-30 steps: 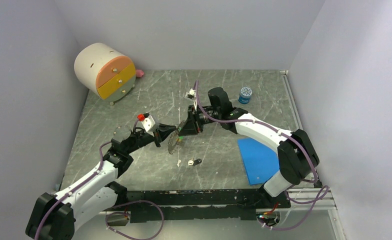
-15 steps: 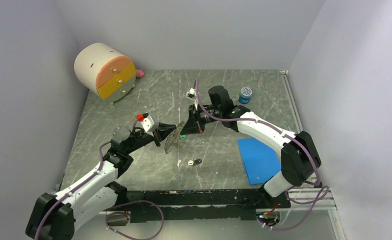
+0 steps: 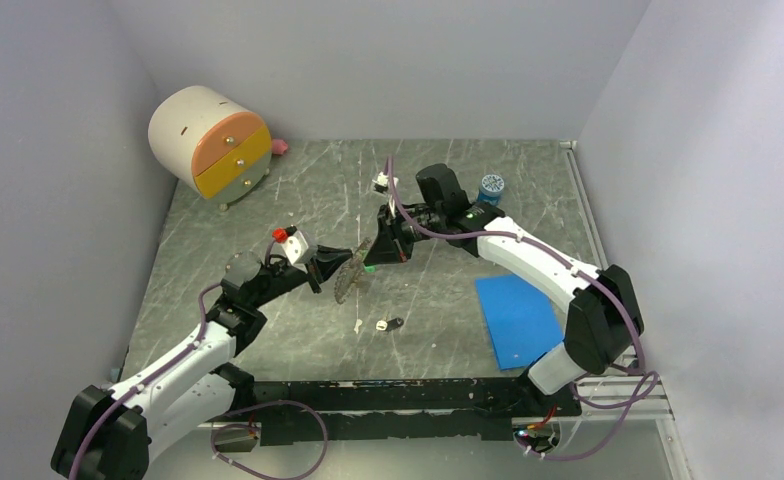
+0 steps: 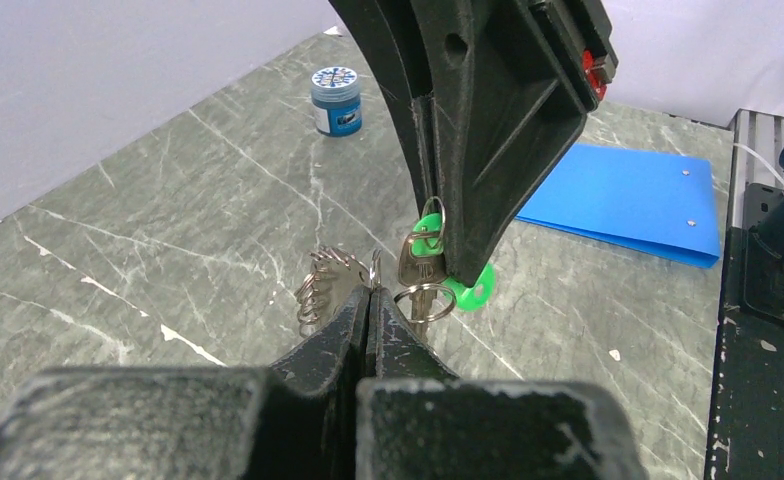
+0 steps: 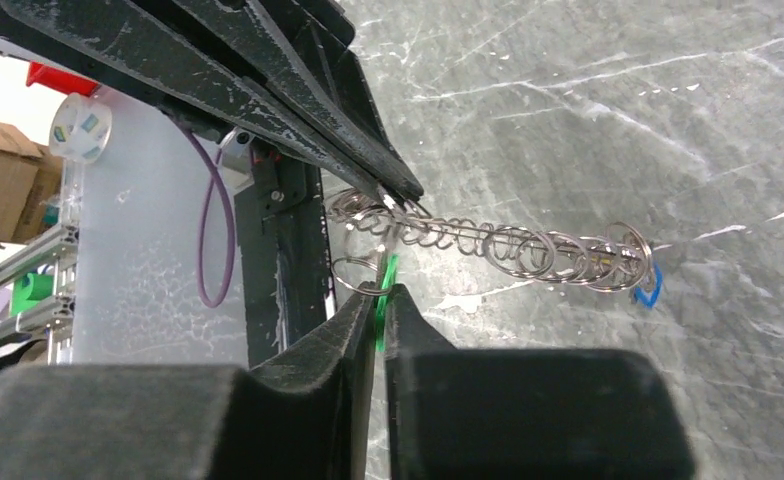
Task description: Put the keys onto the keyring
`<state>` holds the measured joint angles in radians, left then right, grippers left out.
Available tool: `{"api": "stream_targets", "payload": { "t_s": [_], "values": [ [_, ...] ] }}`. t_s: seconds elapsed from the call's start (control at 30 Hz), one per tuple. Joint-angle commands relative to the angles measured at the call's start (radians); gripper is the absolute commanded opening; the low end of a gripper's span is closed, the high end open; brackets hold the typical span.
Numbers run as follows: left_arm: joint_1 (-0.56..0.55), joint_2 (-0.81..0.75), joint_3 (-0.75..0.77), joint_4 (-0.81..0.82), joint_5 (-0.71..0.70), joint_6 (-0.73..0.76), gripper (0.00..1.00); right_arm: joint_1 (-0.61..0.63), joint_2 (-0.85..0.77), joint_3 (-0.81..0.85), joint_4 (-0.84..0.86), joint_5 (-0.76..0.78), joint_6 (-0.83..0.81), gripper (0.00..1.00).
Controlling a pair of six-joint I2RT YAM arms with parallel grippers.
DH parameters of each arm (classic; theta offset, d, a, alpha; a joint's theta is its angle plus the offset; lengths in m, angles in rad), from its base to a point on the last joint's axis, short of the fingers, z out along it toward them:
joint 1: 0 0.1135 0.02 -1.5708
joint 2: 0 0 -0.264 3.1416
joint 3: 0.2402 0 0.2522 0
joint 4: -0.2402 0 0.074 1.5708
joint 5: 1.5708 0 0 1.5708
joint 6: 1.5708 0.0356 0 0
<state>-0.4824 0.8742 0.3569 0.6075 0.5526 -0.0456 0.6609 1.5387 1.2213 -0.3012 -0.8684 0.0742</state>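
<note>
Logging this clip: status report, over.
Left gripper shut on keyring, off the table. Right gripper shut on green key, beside ring. One spare key lies on table.

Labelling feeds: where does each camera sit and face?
Top external: above, behind the bases, facing the table; both arms show.
Left wrist: on the left arm, facing keyring and right end effector; left end effector shows.
Right wrist: on the right arm, facing the left end effector; its own shows.
Shared: wrist views both show keyring and green key.
</note>
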Motion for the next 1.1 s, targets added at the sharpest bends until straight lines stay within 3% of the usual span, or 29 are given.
{"api": "stream_targets", "payload": {
  "t_s": [0.0,0.1,0.37,0.5,0.77,1.07],
  "values": [
    [-0.003,-0.011,-0.002,0.050,0.013,-0.002,0.03,0.003,-0.066,0.030,0.028,-0.070,-0.045,0.19],
    [-0.003,-0.008,-0.001,0.060,0.015,-0.004,0.03,0.003,-0.078,0.018,0.065,-0.125,-0.040,0.26],
    [-0.004,0.000,0.006,0.057,0.023,0.004,0.03,0.004,-0.076,0.021,0.042,-0.055,-0.051,0.25],
    [-0.003,-0.013,0.006,0.027,0.005,0.014,0.03,-0.003,-0.097,-0.016,0.070,0.050,-0.031,0.36],
    [-0.003,-0.047,0.006,0.007,0.009,0.022,0.03,-0.105,-0.235,-0.252,0.437,0.067,0.114,0.54],
    [-0.004,-0.013,0.011,0.093,0.077,0.002,0.03,-0.114,-0.344,-0.382,0.708,0.094,0.067,0.57]
  ]
}}
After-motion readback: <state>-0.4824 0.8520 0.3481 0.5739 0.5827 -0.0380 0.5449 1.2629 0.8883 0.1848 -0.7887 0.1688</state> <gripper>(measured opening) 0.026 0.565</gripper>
